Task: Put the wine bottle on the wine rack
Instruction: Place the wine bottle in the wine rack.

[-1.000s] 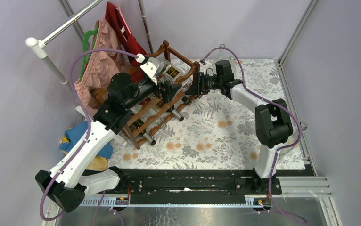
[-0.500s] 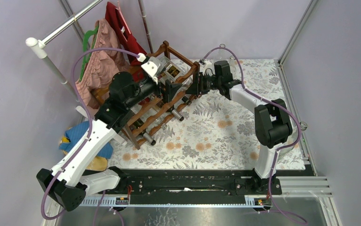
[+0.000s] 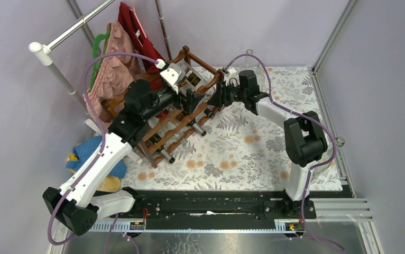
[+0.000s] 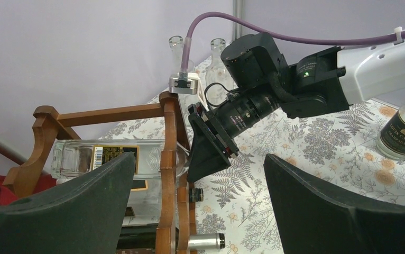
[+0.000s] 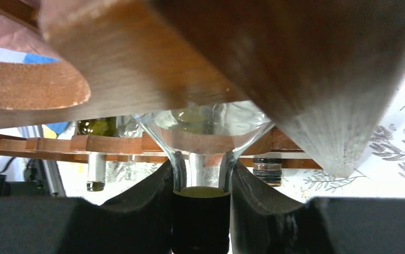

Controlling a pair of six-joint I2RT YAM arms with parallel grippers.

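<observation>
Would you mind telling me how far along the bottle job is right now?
Nearly done, it seems. The wine bottle lies on the top tier of the wine rack. The right pincer is shut on its neck; the left pincer hangs open nearby, holding nothing. Left to do: release the neck and pull back.

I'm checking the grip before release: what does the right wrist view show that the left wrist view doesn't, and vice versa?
Right wrist only: the right end effector's grip, shut on the wine bottle's dark-capped neck. Left wrist only: the bottle's label, its body horizontal in the wine rack's top tier, a second bottle standing on the table, and the left end effector open and empty. Both: that bottle, the rack, the right end effector.
</observation>
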